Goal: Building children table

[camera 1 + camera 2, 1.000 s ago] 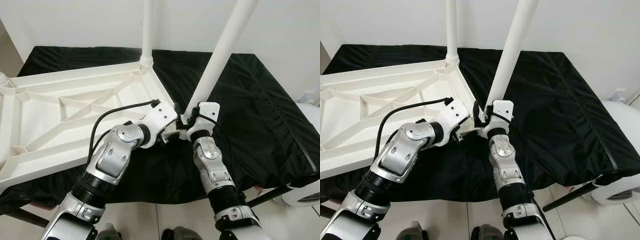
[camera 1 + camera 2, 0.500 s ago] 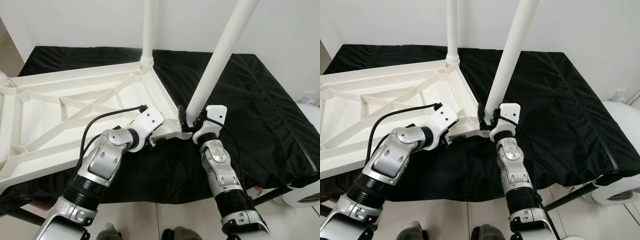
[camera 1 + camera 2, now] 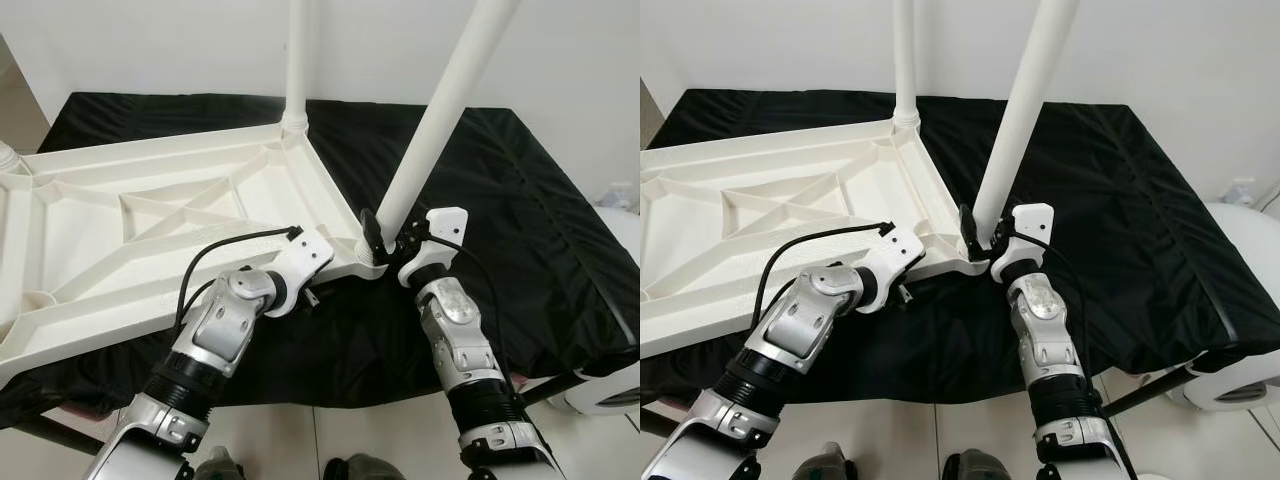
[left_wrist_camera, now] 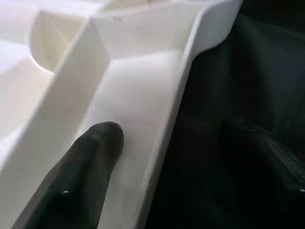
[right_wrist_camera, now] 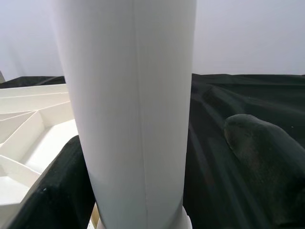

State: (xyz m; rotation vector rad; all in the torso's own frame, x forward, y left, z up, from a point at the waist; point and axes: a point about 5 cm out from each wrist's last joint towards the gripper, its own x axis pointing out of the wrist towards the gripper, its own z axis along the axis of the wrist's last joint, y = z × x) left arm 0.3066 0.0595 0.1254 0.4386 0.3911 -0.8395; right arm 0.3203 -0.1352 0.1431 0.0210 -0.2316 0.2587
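Two grippers, left [image 4: 162,167] and right [image 5: 157,176], at tabletop [image 3: 150,230] corner.

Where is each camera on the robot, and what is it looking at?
Left eye view: on the head, looking down at the upturned white tabletop on the black cloth; both silver arms show.
Right eye view: beside it, same scene, with the right gripper at the near white leg.
Left wrist view: on the left wrist, looking along the left gripper straddling the tabletop's edge.
Right wrist view: on the right wrist, close on that leg, fingers either side.
All share the tabletop.
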